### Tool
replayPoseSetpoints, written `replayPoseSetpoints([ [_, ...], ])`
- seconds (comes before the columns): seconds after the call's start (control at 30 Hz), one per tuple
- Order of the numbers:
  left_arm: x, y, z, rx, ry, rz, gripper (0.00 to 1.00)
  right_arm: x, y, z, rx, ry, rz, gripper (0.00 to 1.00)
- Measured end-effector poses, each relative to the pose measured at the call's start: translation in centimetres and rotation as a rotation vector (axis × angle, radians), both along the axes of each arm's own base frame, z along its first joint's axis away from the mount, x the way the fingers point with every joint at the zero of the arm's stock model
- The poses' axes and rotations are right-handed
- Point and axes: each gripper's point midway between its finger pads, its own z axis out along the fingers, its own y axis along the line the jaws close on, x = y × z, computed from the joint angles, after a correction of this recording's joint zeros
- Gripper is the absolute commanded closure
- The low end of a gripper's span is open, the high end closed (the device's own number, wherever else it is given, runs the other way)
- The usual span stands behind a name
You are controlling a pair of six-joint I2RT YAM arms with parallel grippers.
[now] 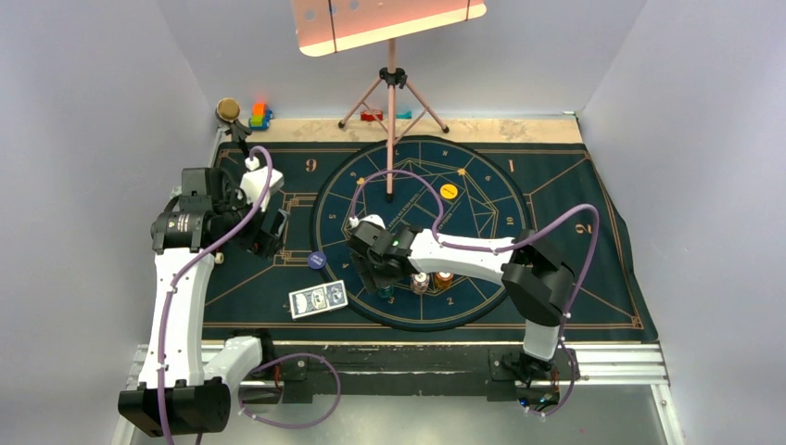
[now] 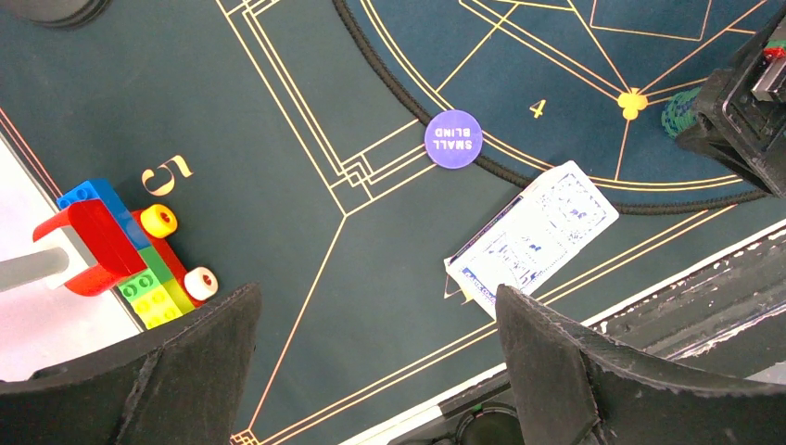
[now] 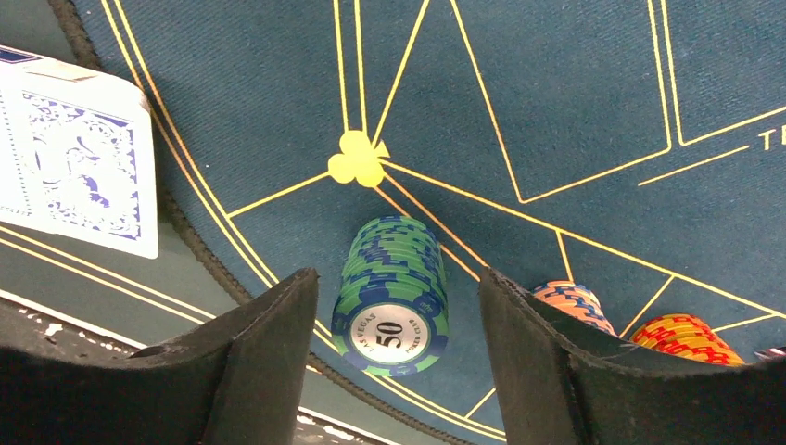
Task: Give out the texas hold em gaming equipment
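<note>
A deck of blue-and-white-backed cards [image 1: 318,298] lies near the mat's front edge, and shows in the left wrist view [image 2: 533,236] and the right wrist view [image 3: 79,176]. A purple "small blind" disc [image 1: 317,260] [image 2: 453,139] lies just beyond it. A yellow disc [image 1: 449,192] lies in the round centre. My right gripper [image 1: 380,271] [image 3: 399,276] is open, its fingers either side of a green-and-blue chip stack [image 3: 394,297] without touching it. Two orange chip stacks [image 3: 575,301] [image 3: 690,338] stand to its right. My left gripper [image 1: 269,232] [image 2: 378,289] is open and empty above bare mat. The triangular marker is out of view.
A pink tripod [image 1: 392,83] stands at the back centre under a board. Toy blocks [image 1: 260,116] and a brown round object [image 1: 228,109] sit at the back left. A block toy car [image 2: 120,250] sits on the mat by the "5", left of my left gripper.
</note>
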Motion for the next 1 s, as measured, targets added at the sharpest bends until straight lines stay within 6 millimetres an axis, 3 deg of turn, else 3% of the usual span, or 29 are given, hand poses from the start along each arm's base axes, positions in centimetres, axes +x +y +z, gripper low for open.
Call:
replayPoseSetpoints([
  [0.47, -0.1, 0.2, 0.1, 0.011, -0.007, 0.007, 0.00, 0.0, -0.1, -0.4, -0.011, 0.005, -0.009, 0.75],
  [0.7, -0.1, 0.3, 0.2, 0.017, -0.014, 0.011, 0.00, -0.3, -0.5, -0.2, -0.029, 0.016, -0.009, 0.87],
  [0.83, 0.0, 0.4, 0.2, 0.021, -0.015, 0.014, 0.00, 0.2, 0.2, 1.8, -0.017, 0.006, -0.008, 0.90],
  [1.0, 0.0, 0.5, 0.2, 0.023, -0.014, 0.015, 0.00, 1.9, 2.7, 5.8, 0.065, -0.051, -0.003, 0.92],
])
